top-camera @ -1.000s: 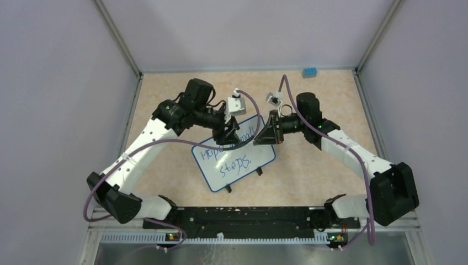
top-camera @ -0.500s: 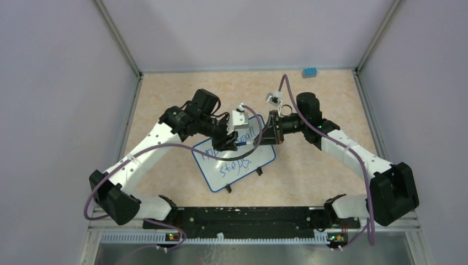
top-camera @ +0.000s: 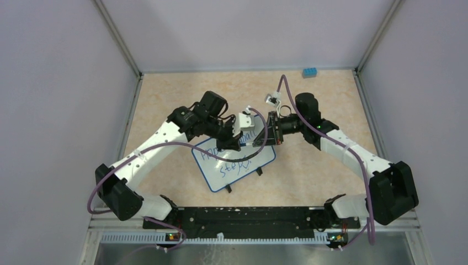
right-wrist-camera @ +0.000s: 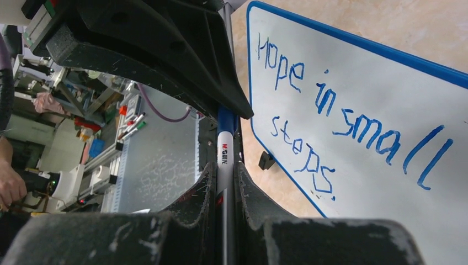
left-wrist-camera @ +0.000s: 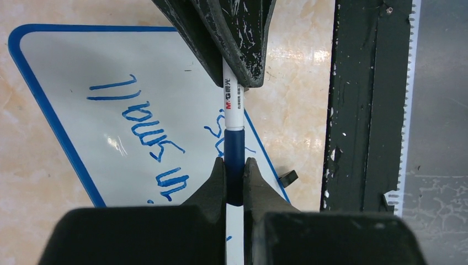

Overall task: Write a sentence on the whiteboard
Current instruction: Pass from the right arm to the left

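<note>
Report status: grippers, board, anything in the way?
Both shut: left gripper on blue cap, right gripper on marker barrel. Whiteboard shows sentence "Hope in small steps." No obstruction seen.

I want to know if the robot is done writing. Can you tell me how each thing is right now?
whiteboard: face up, written on.
sentence: complete, in blue, "Hope in small steps."
marker: cap looks on, held at both ends.
left gripper: shut on the marker's blue cap.
right gripper: shut on the marker's white barrel.
</note>
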Controlling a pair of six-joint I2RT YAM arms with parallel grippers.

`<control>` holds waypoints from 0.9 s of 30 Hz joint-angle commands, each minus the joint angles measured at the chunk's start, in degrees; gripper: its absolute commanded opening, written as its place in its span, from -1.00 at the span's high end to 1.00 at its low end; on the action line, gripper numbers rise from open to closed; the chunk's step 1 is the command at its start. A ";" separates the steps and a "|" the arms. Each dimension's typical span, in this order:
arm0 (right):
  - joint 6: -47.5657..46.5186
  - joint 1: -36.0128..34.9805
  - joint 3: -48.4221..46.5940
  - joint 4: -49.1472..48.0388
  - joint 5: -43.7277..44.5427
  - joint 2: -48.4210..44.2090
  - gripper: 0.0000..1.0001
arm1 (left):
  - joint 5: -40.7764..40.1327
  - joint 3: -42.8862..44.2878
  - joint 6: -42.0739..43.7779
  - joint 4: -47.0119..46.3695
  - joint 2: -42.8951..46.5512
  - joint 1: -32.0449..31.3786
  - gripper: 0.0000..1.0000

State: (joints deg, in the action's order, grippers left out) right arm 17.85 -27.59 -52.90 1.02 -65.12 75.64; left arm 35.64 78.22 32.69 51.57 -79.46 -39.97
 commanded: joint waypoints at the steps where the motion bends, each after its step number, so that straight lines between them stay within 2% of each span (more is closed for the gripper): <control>1: 0.41 -1.80 -1.25 -3.78 -1.56 0.29 1.00 | 3.15 2.04 -0.94 -3.75 -1.58 -1.90 1.00; 13: 0.11 -3.41 -1.60 -3.42 -1.35 1.31 1.00 | 5.30 9.74 -4.03 -7.76 -6.10 -3.88 1.00; 20: 0.20 -3.96 -1.97 -3.38 -1.56 1.62 1.00 | 6.28 11.27 -4.93 -8.77 -7.14 -4.51 1.00; 24: -4.41 -3.51 -5.08 4.00 -0.76 1.25 1.00 | 4.16 9.68 -3.94 -7.45 -5.94 -4.55 1.00; 27: -6.22 -1.38 -6.87 7.38 -0.46 0.36 0.69 | 0.00 7.07 -2.46 -6.36 -3.54 -4.42 1.00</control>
State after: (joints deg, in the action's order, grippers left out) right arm 15.38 -27.62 -54.50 6.74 -65.25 76.31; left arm 33.21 85.38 28.69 58.96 -85.32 -42.06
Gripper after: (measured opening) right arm 0.086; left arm 0.075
